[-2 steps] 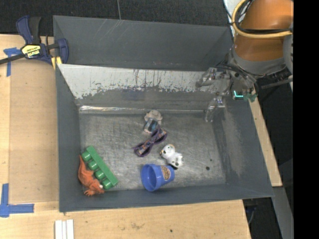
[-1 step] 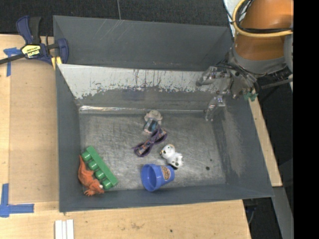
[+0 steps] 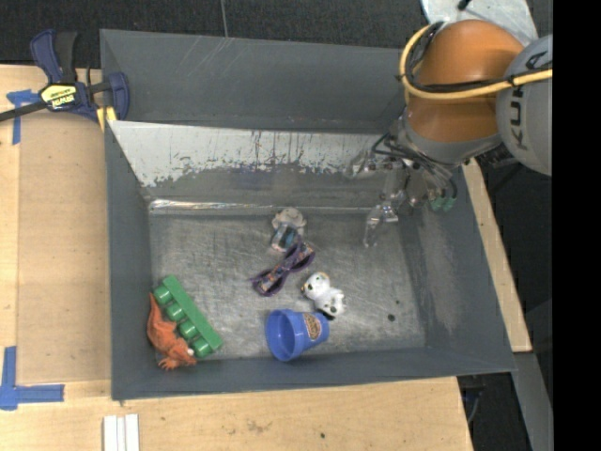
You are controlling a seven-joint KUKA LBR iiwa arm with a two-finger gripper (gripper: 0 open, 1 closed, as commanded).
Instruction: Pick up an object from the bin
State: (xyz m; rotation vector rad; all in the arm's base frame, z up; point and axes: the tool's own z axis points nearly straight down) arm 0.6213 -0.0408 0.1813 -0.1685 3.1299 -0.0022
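Near the bin's (image 3: 127, 252) back right corner the gripper (image 3: 378, 219) hangs pointing down over bare floor; I cannot tell its jaws' state. Left of it lie one grey figure (image 3: 288, 224), nearest, one pair of purple toy glasses, one white toy (image 3: 324, 295), one blue cup (image 3: 289, 334), one green block (image 3: 188, 322) and one orange lizard (image 3: 166, 338).

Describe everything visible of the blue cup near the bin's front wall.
The blue cup looks like plastic, with a coloured print on its side. It lies tipped over on the floor of the bin, near the front wall, mouth toward the view's lower left. A small white toy figure lies right behind it; contact is unclear.
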